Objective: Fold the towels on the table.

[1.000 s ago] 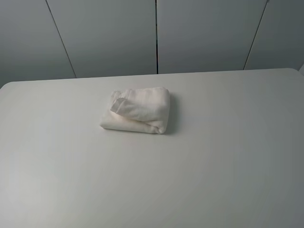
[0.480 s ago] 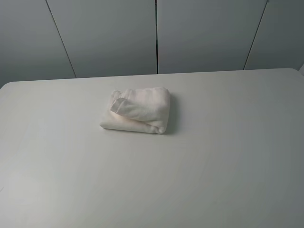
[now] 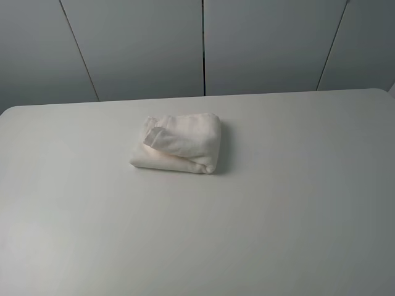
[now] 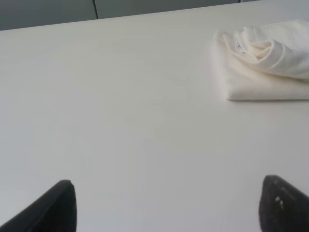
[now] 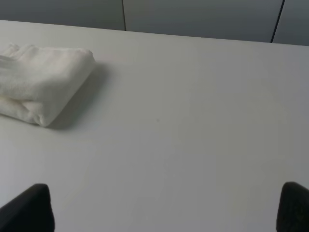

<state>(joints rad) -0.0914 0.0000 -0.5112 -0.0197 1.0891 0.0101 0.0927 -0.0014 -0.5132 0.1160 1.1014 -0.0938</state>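
While both arms stay out of the high view, the table (image 3: 290,203) fills it, a plain white worktop with rounded far corners against grey wall panels (image 3: 142,43). On it lies the towel (image 3: 179,143), white terry, folded into a thick bundle with a loose rolled flap on top; it sits nearer the far edge than the near one, a little left of the middle between the side edges, well clear of every corner. The left gripper (image 4: 169,205) hangs over bare worktop with its two dark fingertips (image 4: 58,208) spread wide and nothing between them; the towel lies well apart from it, ahead and off to one side, its small printed label (image 4: 239,46) showing. The right gripper (image 5: 164,210) is likewise wide apart and empty, the towel well ahead and off to its other side.
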